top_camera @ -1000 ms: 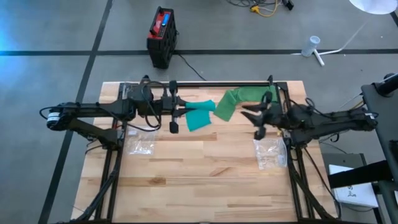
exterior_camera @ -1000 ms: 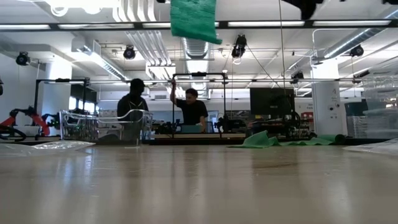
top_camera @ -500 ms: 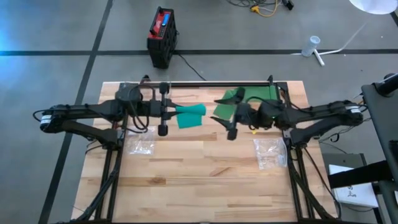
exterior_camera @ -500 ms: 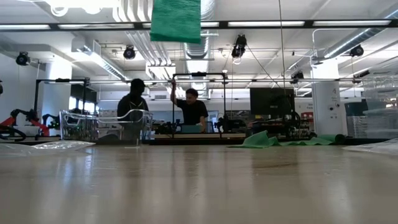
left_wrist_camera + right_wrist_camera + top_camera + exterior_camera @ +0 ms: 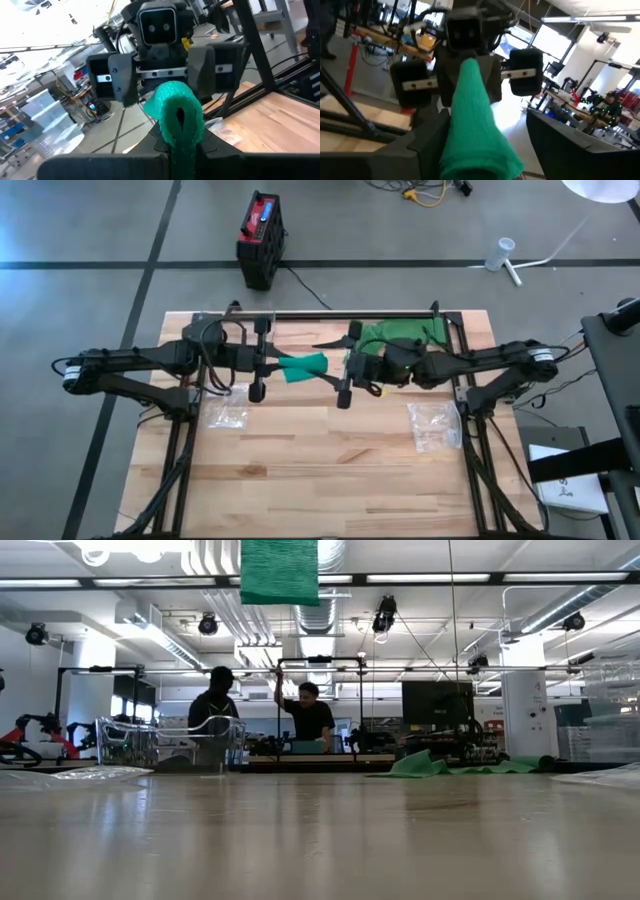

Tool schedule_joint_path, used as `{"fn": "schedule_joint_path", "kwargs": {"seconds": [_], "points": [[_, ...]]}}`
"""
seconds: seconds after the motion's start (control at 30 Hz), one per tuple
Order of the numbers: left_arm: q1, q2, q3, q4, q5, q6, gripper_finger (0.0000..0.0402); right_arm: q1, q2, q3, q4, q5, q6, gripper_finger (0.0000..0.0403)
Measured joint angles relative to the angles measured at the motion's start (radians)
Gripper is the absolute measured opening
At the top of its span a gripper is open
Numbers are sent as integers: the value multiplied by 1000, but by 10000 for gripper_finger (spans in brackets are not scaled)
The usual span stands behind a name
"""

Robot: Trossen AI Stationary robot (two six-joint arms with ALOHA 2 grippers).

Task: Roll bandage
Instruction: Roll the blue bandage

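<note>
Green crepe bandage (image 5: 303, 366): soft, light woven strip, partly wound into a loose roll, held in the air above the pale wooden plank table (image 5: 330, 470). Likely limp and stretchy, prone to unwinding; best taken across the roll's free end.
Left claw (image 5: 270, 367): clamped together on the bandage's near end.
Right claw (image 5: 343, 366): fingers apart, facing the bandage's free end, not gripping.
Clear crinkled plastic bags (image 5: 432, 426): flat on the table, below the bandage.
Separate darker green cloth: draped on the table's far edge beyond the right claw.
</note>
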Motion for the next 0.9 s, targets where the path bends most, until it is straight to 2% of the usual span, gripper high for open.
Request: {"fn": "schedule_joint_path", "kwargs": {"seconds": [0.23,0.47,0.57,0.63,0.73,0.9], "points": [[0,-36,0,-2,3,-21,9,0,11,27,-19,-3,-26,187],[0,-32,1,-5,3,-54,10,-2,3,27,-19,-11,-56,75],[-1,-25,1,-6,0,-94,11,-2,2,27,-21,-10,-134,24],[-1,-22,2,-6,-7,-133,16,-2,1,26,-21,-7,-209,12],[-1,-30,2,-16,-16,-212,46,-2,1,29,-20,-8,-306,21],[6,-67,6,-90,-14,-338,139,0,1,39,-11,-14,-531,12]]}}
